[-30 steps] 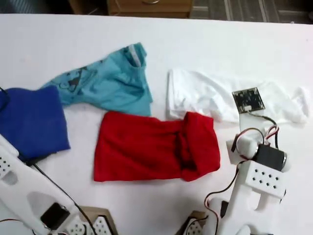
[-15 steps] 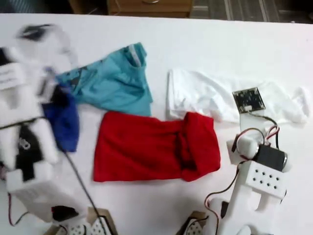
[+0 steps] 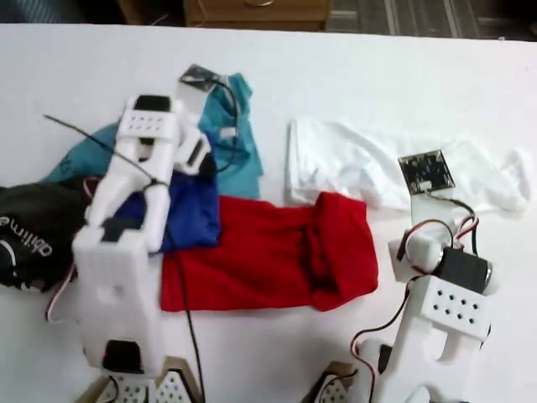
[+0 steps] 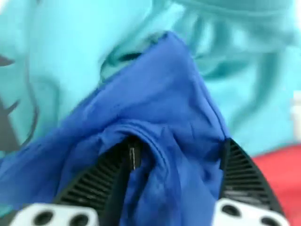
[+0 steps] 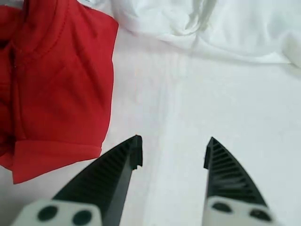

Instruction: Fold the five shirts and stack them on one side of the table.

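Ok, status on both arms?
Left pincer gripping blue shirt, draped over teal shirt and red shirt. Right pincer open over bare table. No stack yet.

Big white table (image 3: 377, 75) takes up most of the high view, top to btm. It's flat & plain. In the right wrist view the same table (image 5: 188, 94) shows in the mid & right of the frame.

Past the table's far edge, top mid of the high view, stands a brown wood cabinet (image 3: 252, 13) w/ a small pale handle (image 3: 260, 2) right at the top edge. Dark grey floor (image 3: 419, 15) runs along the top right, next to the cabinet. The top left corner is dark too, can't tell what it is.

2 little brown bits sit at the btm edge: one btm left (image 3: 189, 376), one btm mid (image 3: 334, 375).
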Tool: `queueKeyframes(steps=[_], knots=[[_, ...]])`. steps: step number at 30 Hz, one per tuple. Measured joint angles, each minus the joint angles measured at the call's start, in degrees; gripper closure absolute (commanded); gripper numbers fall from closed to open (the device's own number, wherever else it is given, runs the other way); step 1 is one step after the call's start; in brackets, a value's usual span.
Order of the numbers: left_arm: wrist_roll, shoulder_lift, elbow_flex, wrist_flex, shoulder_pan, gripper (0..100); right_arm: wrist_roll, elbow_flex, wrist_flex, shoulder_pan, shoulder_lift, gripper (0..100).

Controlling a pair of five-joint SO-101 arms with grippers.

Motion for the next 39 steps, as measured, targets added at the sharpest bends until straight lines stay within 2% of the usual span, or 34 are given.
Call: queueKeyframes(steps=[3,8,12,15,18,22,29,33,39], knots=[[0.18,9.32,-11.43,4.57,-0.26,78,0.00,0.00,-0.09,0.00,0.00,78.9],[0.35,25.32,-36.84,18.46,0.00,99,0.00,0.00,-0.97,0.00,0.00,78.9],[2.55,36.04,-56.88,25.32,-0.53,97,0.00,0.00,-1.05,0.00,0.00,78.9],[7.03,38.15,-62.51,25.67,-3.43,97,0.00,0.00,-1.05,0.00,0.00,78.9],[8.53,36.48,-62.15,25.67,-8.09,97,0.00,0.00,-1.05,0.00,0.00,78.9],[8.35,29.80,-55.03,25.67,-17.14,97,0.00,0.00,-1.05,0.00,0.00,78.9],[-3.60,5.98,-36.75,25.67,-36.40,97,0.00,0.00,-1.05,0.00,0.00,78.9],[-10.64,-8.00,-30.59,25.67,-46.95,97,0.00,0.00,-1.05,0.00,0.00,78.9],[-13.36,-12.04,-28.75,22.15,-58.37,97,0.00,0.00,-1.05,0.00,0.00,78.9]])
